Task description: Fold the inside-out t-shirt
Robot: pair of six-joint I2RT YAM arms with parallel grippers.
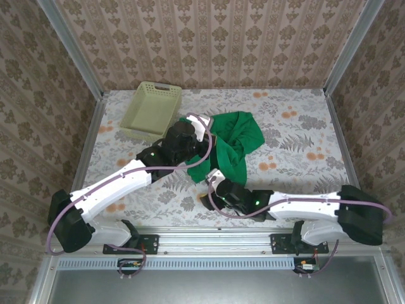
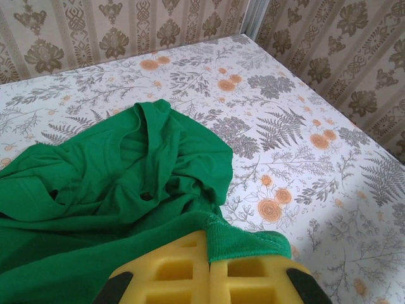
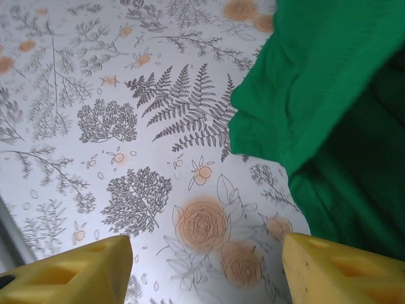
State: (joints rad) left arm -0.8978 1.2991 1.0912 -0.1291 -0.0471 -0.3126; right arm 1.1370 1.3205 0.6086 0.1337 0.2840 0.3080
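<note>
The inside-out t-shirt [image 1: 235, 144] is a bright green crumpled heap in the middle of the table. In the left wrist view the t-shirt [image 2: 126, 171] spreads out ahead of the fingers. My left gripper [image 2: 209, 253] is shut on a stitched hem of it, which folds over the right finger [image 2: 253, 275]. From above, the left gripper [image 1: 204, 139] sits at the heap's left edge. My right gripper [image 3: 205, 269] is open over bare tablecloth with nothing between its yellow fingers. The t-shirt [image 3: 329, 95] hangs just beyond, on its right. From above, the right gripper [image 1: 212, 180] is at the heap's near end.
A pale yellow-green lattice basket [image 1: 153, 109] stands at the back left, close to the left arm. Metal rails and wallpapered walls [image 1: 209, 38] close in the flowered table [image 1: 297, 139]. Bare cloth lies to the right of the shirt.
</note>
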